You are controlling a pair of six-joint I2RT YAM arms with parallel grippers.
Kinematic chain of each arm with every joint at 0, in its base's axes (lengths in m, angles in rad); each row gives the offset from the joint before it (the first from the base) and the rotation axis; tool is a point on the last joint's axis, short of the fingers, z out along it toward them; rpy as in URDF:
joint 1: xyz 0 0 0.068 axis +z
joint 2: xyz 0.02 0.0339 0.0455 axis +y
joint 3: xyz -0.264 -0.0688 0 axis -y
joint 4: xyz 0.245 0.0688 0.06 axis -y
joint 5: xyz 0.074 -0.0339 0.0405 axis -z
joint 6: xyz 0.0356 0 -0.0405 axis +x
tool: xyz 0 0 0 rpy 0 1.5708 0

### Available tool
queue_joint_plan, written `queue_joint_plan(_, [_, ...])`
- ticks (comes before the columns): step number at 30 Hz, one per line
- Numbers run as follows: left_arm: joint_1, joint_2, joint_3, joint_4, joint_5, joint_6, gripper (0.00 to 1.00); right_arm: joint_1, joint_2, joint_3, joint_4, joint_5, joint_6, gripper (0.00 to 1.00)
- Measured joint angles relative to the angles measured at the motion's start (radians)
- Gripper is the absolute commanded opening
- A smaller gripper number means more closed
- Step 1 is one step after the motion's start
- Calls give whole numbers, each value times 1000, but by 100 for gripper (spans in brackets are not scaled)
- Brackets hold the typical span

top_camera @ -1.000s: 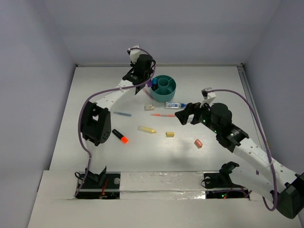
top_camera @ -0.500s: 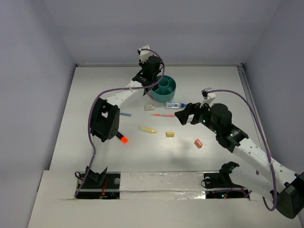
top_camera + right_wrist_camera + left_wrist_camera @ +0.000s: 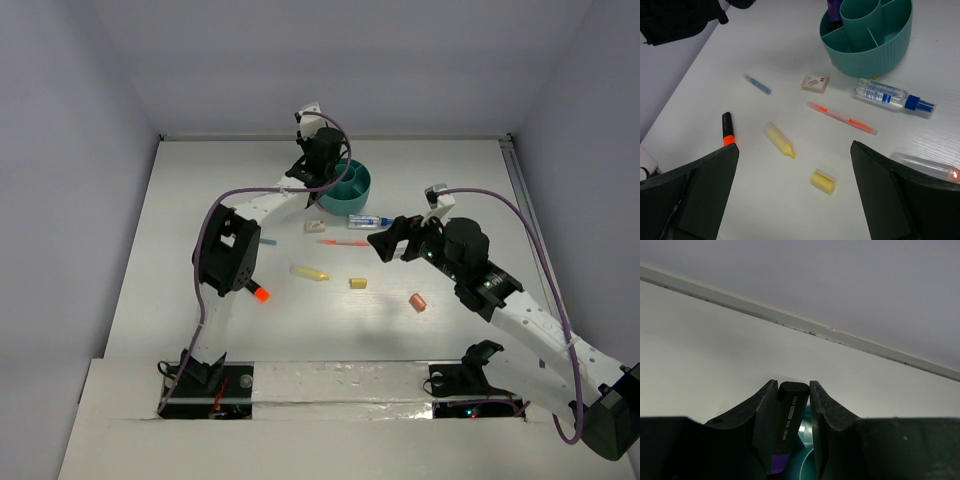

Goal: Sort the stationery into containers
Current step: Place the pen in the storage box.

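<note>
Left gripper [image 3: 792, 390] pinches black marker with purple band [image 3: 789, 415], held at outer cell of round teal plastic organizer [image 3: 875, 50]. Marker likely light, stiff, smooth; hold mid-barrel. Right gripper [image 3: 385, 243] spread, empty.

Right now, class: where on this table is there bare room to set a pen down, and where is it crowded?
Bare: the far right, between the teal organizer and the table's right rail; also the near strip below the yellow eraser. Crowded: beside the organizer, around spray bottle, white eraser, orange-red pen.
</note>
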Motion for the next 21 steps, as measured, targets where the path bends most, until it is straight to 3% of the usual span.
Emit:
queue_joint_plan(13, [-39,1,-122,87,-24,-1,1,0,-2,0,0,8,0,100])
queue_joint_plan(16, [-45,0,-144,111,-33,-1,12,0,-2,0,0,9,0,100])
queue_joint_plan(17, [-46,0,-151,118,-36,-1,23,0,-2,0,0,9,0,100])
queue_joint_plan(21, [-53,0,-167,127,-41,3,49,0,-1,0,0,9,0,100])
